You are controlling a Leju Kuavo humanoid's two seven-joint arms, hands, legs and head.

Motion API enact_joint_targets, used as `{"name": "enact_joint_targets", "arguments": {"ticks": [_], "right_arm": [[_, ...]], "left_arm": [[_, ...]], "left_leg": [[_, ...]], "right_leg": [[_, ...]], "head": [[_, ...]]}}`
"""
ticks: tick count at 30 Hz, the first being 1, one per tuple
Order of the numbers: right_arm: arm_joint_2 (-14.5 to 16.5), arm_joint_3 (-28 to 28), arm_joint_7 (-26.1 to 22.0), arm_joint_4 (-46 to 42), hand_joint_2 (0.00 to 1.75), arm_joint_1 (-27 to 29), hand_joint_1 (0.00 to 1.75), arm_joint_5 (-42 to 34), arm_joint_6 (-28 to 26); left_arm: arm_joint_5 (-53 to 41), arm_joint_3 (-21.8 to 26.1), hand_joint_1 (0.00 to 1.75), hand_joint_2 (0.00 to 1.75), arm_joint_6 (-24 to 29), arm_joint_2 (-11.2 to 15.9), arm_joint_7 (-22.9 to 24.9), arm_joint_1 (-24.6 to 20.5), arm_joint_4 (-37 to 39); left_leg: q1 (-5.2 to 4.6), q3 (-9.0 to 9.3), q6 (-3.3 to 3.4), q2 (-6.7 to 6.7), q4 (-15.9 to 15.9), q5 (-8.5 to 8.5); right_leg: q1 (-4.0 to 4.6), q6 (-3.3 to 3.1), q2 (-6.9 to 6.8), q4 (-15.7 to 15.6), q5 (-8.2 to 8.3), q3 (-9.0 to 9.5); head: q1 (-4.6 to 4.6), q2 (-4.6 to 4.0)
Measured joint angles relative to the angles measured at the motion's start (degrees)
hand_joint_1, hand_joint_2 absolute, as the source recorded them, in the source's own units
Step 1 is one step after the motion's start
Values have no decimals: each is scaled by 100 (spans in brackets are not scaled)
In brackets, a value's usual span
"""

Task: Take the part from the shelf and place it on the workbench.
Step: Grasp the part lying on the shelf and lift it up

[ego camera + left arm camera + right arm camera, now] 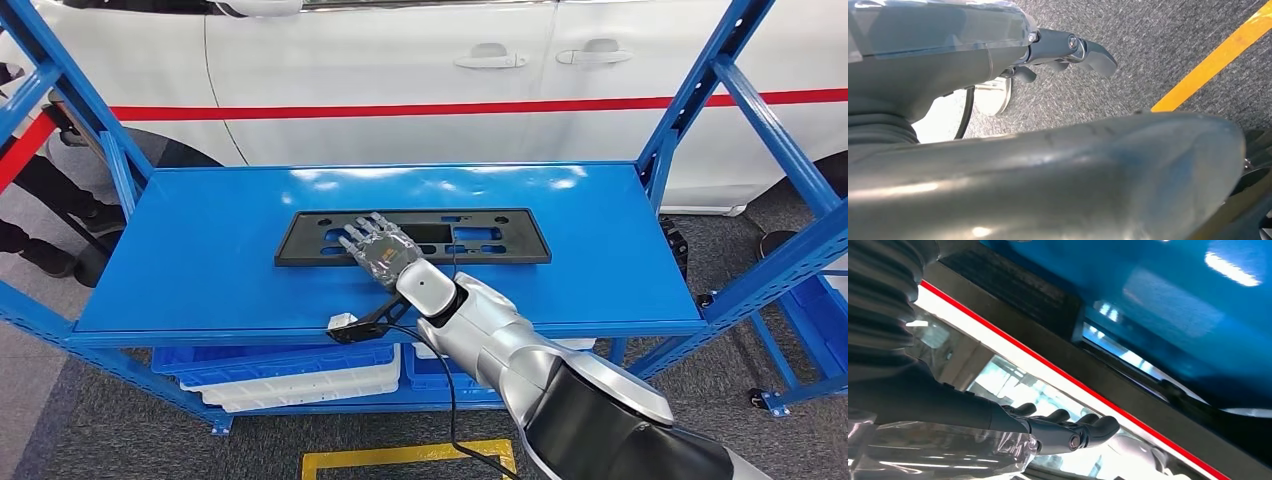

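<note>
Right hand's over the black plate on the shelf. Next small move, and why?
Probably lower the right hand and close its fingers on the flat black slotted plastic plate. The hand sits spread above the plate's left half, holding nothing, and the plate lies flat on the blue metal shelf.

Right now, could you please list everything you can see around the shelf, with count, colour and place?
Part: one, black, flat slotted panel lying in the middle of the top shelf board.
Shelf: one, blue metal rack; the glossy top board carries the part.
Bins: a few, blue and white, stacked on the lower level of the rack.
Car: one, white with a red stripe and door handles, parked right behind the rack.
Floor line: yellow tape on grey carpet, in front of the rack.
Person: dark clothing and shoes at the left edge, beside the rack.
Right hand: silver and grey, fingers extended over the part's near left section.
Left hand: grey, hanging over the carpet, holding nothing.
</note>
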Motion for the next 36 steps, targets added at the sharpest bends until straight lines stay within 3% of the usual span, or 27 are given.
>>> {"name": "enact_joint_targets", "arguments": {"ticks": [12, 16, 36], "right_arm": [[-40, -149, 370, 96, 175, 2, 0, 201, -179], [-46, -160, 530, 121, 175, 15, 173, 315, -277], [-178, -227, 550, 187, 175, 75, 175, 505, -443]], "left_arm": [[2, -2, 0, 0, 82, -65, 94, 1, 0], [9, -2, 0, 0, 105, -86, 115, 1, 0], [3, 0, 0, 0, 93, -123, 167, -1, 0]], "left_leg": [[0, 0, 0, 0, 1, 0], [0, 0, 0, 0, 1, 0], [0, 0, 0, 1, 1, 0]], "right_leg": [[-1, 0, 0, 0, 0, 0], [-1, 0, 0, 0, 0, -1], [-1, 0, 1, 0, 0, -1]], "head": [[0, 0], [0, 0], [0, 0]]}}
